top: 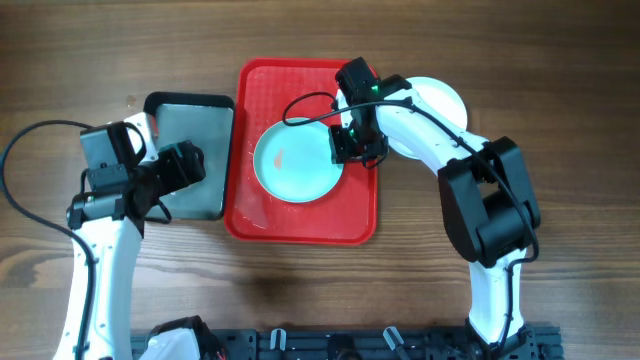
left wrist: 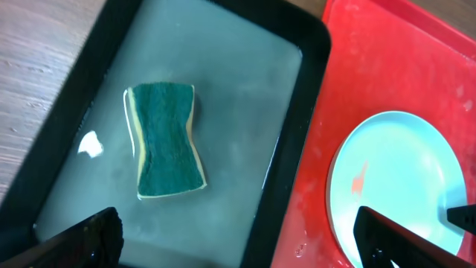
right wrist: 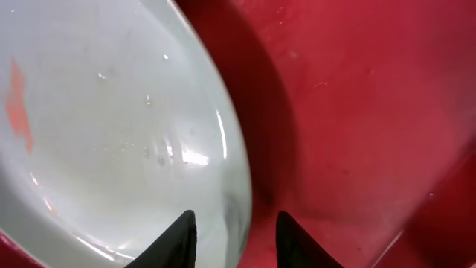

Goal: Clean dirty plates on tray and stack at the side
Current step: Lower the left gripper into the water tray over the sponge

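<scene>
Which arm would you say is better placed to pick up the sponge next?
Left. The left pincer, open, hangs above the grey tray where the sponge lies; the right pincer straddles the rim of the blue plate on the red tray.

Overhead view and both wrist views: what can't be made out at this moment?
- White plate: overhead, the right arm covers much of it; any smudges cannot be told.
- Sponge: overhead, hidden under the left arm; only the left wrist view shows it.
- Right tool: right wrist view, fingertips show on either side of the rim; whether they clamp the rim of the blue plate is unclear.
</scene>
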You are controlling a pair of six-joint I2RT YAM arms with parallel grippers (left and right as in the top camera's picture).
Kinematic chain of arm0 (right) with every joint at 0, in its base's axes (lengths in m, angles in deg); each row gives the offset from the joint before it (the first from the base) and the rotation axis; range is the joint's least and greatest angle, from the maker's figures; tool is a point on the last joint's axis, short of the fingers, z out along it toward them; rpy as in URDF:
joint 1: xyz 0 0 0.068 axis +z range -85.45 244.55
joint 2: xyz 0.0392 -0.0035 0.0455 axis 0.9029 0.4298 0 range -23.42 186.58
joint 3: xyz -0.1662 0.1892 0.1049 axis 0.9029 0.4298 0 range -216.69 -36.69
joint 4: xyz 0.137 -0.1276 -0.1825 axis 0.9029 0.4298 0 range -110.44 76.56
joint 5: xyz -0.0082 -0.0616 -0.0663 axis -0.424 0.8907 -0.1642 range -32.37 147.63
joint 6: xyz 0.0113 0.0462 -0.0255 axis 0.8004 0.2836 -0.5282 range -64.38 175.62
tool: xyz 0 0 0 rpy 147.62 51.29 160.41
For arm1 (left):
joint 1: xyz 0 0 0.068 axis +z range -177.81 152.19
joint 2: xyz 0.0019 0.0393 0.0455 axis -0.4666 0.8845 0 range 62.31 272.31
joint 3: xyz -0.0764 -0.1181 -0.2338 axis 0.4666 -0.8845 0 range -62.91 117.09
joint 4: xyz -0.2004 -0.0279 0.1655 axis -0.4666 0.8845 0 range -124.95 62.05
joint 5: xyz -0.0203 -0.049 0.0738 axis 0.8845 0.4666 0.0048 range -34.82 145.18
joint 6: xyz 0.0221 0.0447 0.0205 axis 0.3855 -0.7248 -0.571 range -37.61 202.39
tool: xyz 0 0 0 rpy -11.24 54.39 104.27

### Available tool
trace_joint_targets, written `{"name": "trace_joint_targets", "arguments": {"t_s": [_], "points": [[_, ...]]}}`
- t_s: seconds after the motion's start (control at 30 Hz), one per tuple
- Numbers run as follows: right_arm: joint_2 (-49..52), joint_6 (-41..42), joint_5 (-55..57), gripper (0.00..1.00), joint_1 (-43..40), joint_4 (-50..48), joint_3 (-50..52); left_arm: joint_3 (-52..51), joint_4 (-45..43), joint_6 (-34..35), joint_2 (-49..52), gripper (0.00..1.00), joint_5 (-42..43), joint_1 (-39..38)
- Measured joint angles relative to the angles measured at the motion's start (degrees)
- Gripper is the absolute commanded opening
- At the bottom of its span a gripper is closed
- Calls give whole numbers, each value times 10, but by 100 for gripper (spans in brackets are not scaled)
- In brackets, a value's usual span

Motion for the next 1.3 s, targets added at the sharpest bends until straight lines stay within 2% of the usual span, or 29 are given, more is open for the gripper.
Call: {"name": "trace_joint_targets", "arguments": {"t_s": [0.1, 0.5, 0.57, 0.67, 0.87, 0.97, 1.3], "points": [[0, 1, 25, 28, 0, -11, 0, 0, -10, 3, 18, 96, 0, 0], [0, 14, 42, 28, 3, -8, 0, 0, -74, 9, 73, 88, -17, 0], [0, 17, 42, 27, 4, -14, 0, 0, -80, 9, 73, 84, -26, 0], [0, 23, 42, 25, 6, -32, 1, 0, -81, 10, 73, 83, -40, 0], [0, 31, 42, 22, 8, -50, 19, 0, -81, 10, 73, 70, -51, 0], [0, 31, 42, 22, 8, -53, 20, 0, -80, 12, 74, 67, -54, 0], [0, 32, 42, 22, 8, -53, 20, 0, -125, 15, 154, 72, -76, 0]]}}
